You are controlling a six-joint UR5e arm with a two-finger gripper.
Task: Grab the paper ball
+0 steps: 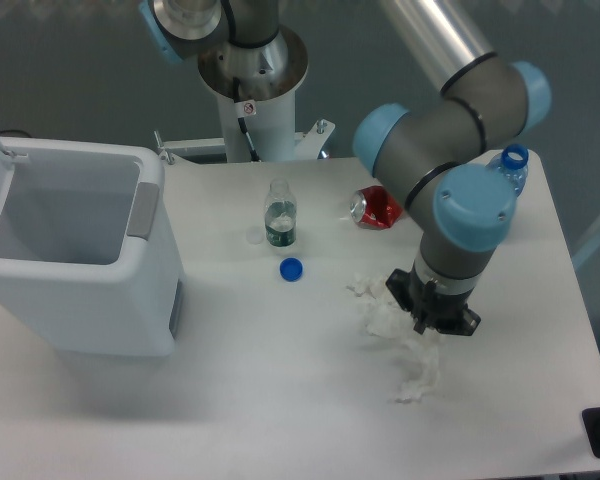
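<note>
The paper ball [418,372] is a lumpy white wad at the front right of the table. It is drawn out into a long shape that runs from under my gripper [432,335] down to the tabletop. My gripper is raised above the table and shut on the wad's upper end. The dark gripper body hides the fingertips. I cannot tell whether the wad's lower end still touches the table.
Two more white wads lie to the left of the gripper, one [385,317] close by and a smaller one [358,287]. A red can [377,208] lies behind them, with a blue bottle [506,168] at the far right. A small glass bottle [280,215], a blue cap [291,268] and a white bin [75,255] stand to the left.
</note>
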